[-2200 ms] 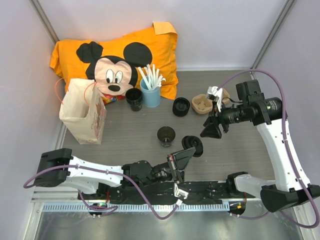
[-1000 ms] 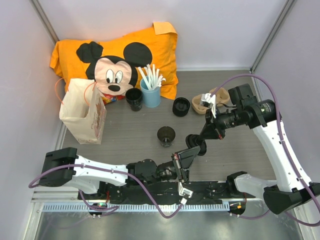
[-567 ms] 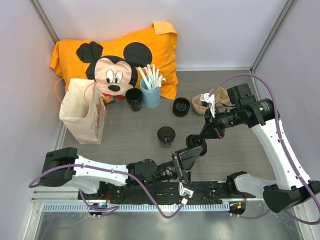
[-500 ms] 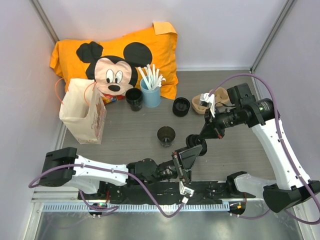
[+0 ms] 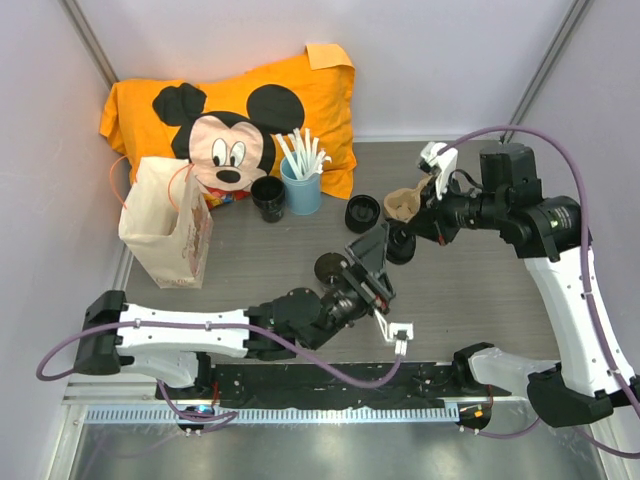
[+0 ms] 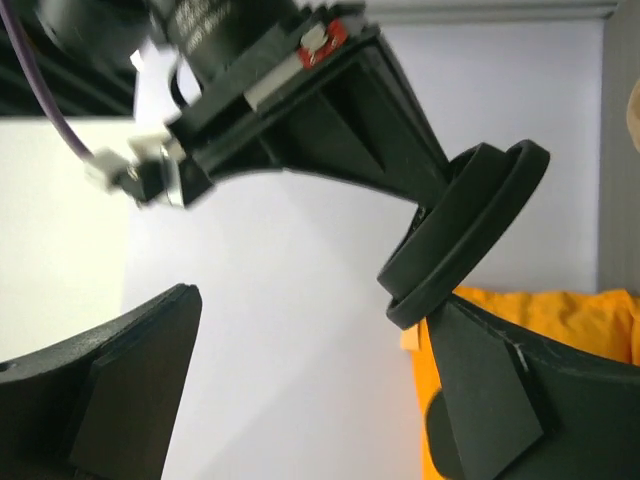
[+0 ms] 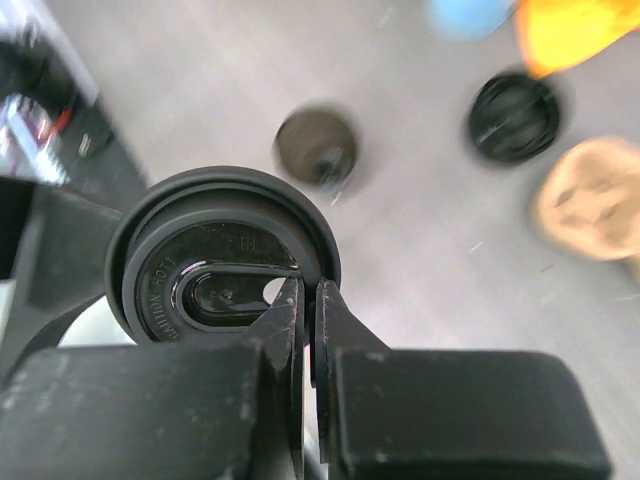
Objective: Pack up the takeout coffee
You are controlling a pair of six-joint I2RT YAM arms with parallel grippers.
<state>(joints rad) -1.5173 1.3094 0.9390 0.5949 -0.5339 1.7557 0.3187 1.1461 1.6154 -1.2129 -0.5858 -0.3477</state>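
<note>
The takeout coffee (image 5: 330,268) is a dark translucent cup standing mid-table, with no lid showing on it; in the right wrist view the cup (image 7: 316,148) lies blurred below. My right gripper (image 5: 411,236) is shut on the rim of a round black lid (image 5: 398,243), held in the air on edge. The lid (image 7: 215,270) is left of centre in that wrist view, pinched at its right rim by the gripper (image 7: 308,292). My left gripper (image 5: 378,264) stands open just beside the lid. In the left wrist view the lid (image 6: 465,235) hangs above the right finger (image 6: 490,390), apart from both.
A paper bag (image 5: 165,225) stands at the left before an orange cushion (image 5: 230,110). Behind the cup are a black cup (image 5: 268,197), a blue cup of white sticks (image 5: 300,185), a squat black ring piece (image 5: 362,212) and a brown pulp carrier (image 5: 403,203).
My left gripper has opened and let go of the lid. The right gripper has carried the lid up and toward the back, and the left arm has reached forward after it.
</note>
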